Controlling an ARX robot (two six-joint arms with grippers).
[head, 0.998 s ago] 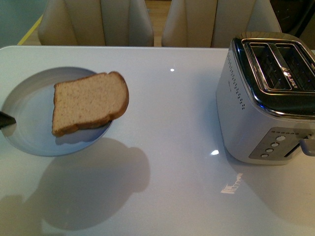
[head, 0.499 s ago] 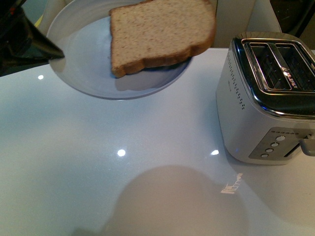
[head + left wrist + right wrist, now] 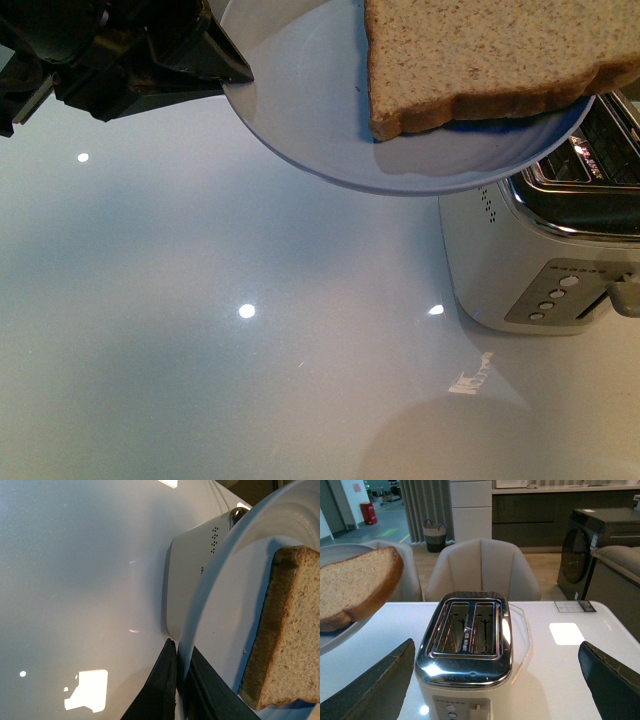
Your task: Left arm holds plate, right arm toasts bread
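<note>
High above the white table, my left gripper (image 3: 215, 62) is shut on the rim of the pale blue-white plate (image 3: 320, 130). The slice of brown bread (image 3: 480, 55) lies on the plate and overhangs its right rim, close above the toaster. In the left wrist view the black fingers (image 3: 167, 680) pinch the plate's rim (image 3: 210, 595), with the bread (image 3: 290, 630) just beyond. My right gripper (image 3: 495, 680) is open, its fingers spread wide on either side of the toaster (image 3: 465, 645); the bread (image 3: 355, 585) shows beside it on the plate's edge (image 3: 335, 635).
A silver two-slot toaster (image 3: 540, 260) stands at the table's right, slots empty, with buttons and a lever on its front. Beige chairs (image 3: 482, 567) sit behind the table. The glossy tabletop (image 3: 200, 350) stretches left and forward of the toaster.
The left arm has lifted the plate with the bread off the table and carried it up and to the right, until it partly overlaps the toaster in the front view.
</note>
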